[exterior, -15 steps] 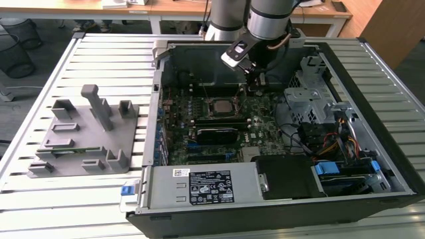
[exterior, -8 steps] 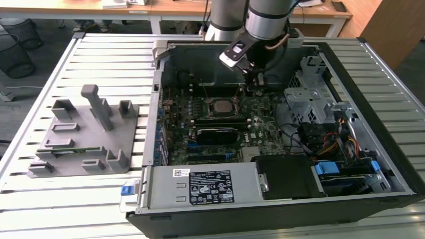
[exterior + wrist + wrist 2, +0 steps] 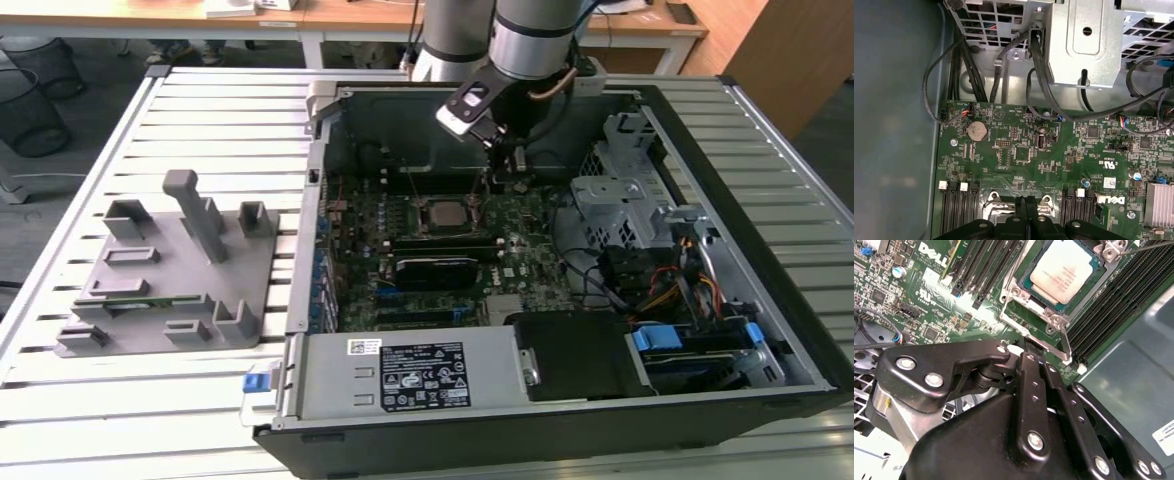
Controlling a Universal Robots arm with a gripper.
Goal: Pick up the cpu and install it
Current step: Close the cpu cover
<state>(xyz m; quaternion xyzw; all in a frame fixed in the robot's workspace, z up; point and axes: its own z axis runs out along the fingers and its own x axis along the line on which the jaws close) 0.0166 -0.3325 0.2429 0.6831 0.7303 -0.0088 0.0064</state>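
The cpu [image 3: 441, 212], a flat square chip with a silver-grey top, lies in the motherboard socket inside the open computer case [image 3: 747, 200]. In the second wrist view the cpu [image 3: 1063, 271] sits within the metal socket frame [image 3: 1026, 310], whose top is open. My gripper [image 3: 505, 170] hangs over the board just behind the socket, towards the exterior view's right. Its black fingers are pressed together with nothing between them in both wrist views. The gripper tips [image 3: 1035, 347] are just beyond the frame's edge, off the chip. The same gripper [image 3: 1026, 199] points at the frame's brackets.
A grey fixture with upright blocks [image 3: 174, 270] stands on the slatted table at the exterior view's left. Memory slots [image 3: 989, 265] flank the socket. A metal drive cage [image 3: 621, 200], loose cables [image 3: 667, 280] and the power supply [image 3: 400, 375] crowd the case.
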